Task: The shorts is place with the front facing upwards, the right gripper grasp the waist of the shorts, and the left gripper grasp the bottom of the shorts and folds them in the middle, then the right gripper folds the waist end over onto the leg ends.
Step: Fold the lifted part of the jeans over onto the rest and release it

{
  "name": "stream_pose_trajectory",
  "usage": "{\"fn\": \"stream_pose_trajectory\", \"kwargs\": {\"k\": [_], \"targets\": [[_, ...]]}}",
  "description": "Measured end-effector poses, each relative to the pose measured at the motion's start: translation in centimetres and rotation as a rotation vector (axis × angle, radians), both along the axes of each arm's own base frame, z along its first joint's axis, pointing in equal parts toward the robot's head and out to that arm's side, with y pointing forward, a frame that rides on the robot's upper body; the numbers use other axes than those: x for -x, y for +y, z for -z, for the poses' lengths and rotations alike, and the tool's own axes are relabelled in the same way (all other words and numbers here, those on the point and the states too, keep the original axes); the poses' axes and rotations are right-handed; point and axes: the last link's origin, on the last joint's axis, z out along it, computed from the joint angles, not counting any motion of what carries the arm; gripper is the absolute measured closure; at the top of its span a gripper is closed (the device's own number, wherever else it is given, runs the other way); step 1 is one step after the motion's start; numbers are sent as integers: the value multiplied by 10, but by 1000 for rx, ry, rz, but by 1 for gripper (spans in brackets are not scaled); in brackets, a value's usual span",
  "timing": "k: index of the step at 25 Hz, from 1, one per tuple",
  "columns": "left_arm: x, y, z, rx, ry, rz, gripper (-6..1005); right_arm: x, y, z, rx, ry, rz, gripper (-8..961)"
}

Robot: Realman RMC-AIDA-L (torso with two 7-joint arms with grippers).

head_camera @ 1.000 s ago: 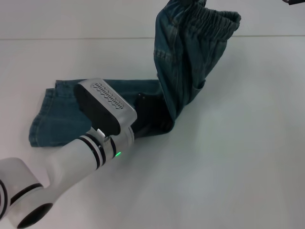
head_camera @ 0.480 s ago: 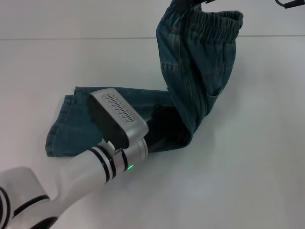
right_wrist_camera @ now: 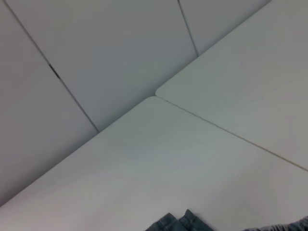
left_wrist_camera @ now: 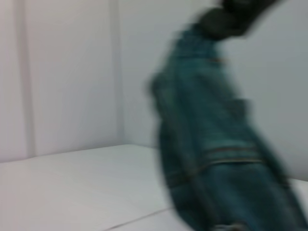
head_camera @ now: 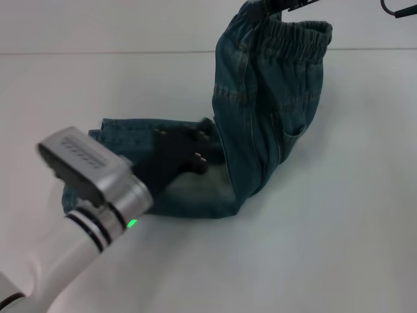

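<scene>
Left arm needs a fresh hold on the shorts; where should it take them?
Probably the leg ends, taken from the robot's left. Their hems lie flat on the table with the edge exposed there, while the right gripper holds the waist up.

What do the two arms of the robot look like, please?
The left arm is white with black rings, a silver wrist housing with a ribbed vent, a green light, and a black hand. Of the right hand only black parts show at the head view's top edge.
</scene>
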Motion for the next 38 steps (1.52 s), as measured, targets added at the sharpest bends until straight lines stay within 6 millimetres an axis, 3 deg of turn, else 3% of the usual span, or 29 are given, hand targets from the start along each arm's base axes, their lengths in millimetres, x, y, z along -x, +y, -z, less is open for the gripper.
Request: {"fn": "stream_pose_trajectory", "kwargs": {"k": [5, 10, 16, 20, 25, 26, 27, 32, 38], "targets": [[24, 3, -28, -89, -88, -80, 984, 3, 0, 5, 9, -18, -13, 886], [57, 2, -71, -146, -216, -166, 983, 12, -1, 16, 29, -31, -44, 880], [96, -16, -125, -259, -323, -235, 981, 29, -5, 46, 105, -57, -109, 863], [116, -34, -150, -351, -383, -279, 980, 47, -12, 68, 153, -81, -187, 852], [130, -52, -162, -422, -408, -316, 978, 71, -22, 102, 201, -126, -285, 839], [132, -55, -162, -426, -408, -323, 978, 78, -27, 118, 220, -152, -320, 836], [133, -57, -162, -428, -408, -328, 978, 78, -27, 118, 220, -152, -320, 833], [137, -65, -162, -434, -406, -338, 976, 84, -35, 156, 242, -239, -389, 820], [137, -69, -162, -438, -408, -333, 974, 86, -39, 168, 254, -233, -407, 803]]}}
